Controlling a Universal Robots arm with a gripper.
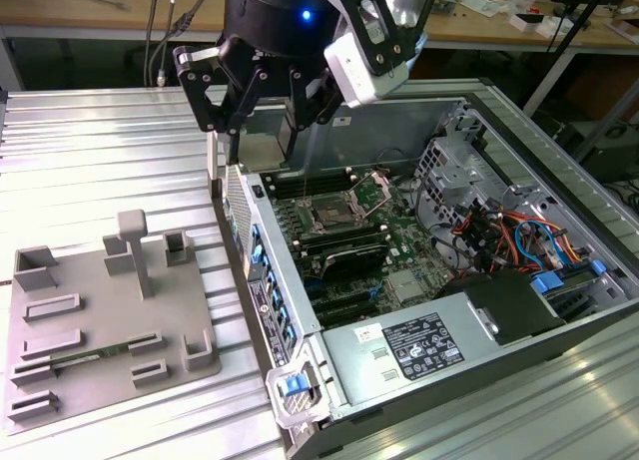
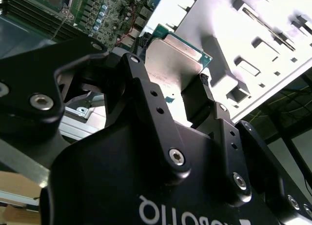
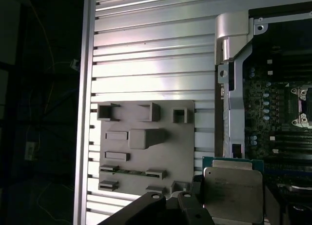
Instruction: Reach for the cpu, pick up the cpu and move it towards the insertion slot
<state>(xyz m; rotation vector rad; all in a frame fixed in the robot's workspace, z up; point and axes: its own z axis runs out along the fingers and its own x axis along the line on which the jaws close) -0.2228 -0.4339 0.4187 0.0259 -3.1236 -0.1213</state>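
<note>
Cpu (image 3: 232, 192) pinched flat between the claw's (image 2: 187, 91) closed fingers, above the case edge.

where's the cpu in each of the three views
Exterior view: too hidden to tell, inside the gripper above the case wall.
Second wrist view: the cpu is clamped between the jaws.
First wrist view: the cpu is in the jaws, beside the motherboard.
Shared landmark: grey fixture plate.

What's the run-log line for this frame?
gripper: shut on cpu | cpu: lifted, off fixture plate | position: above case edge, near board | slot: open, empty
</note>
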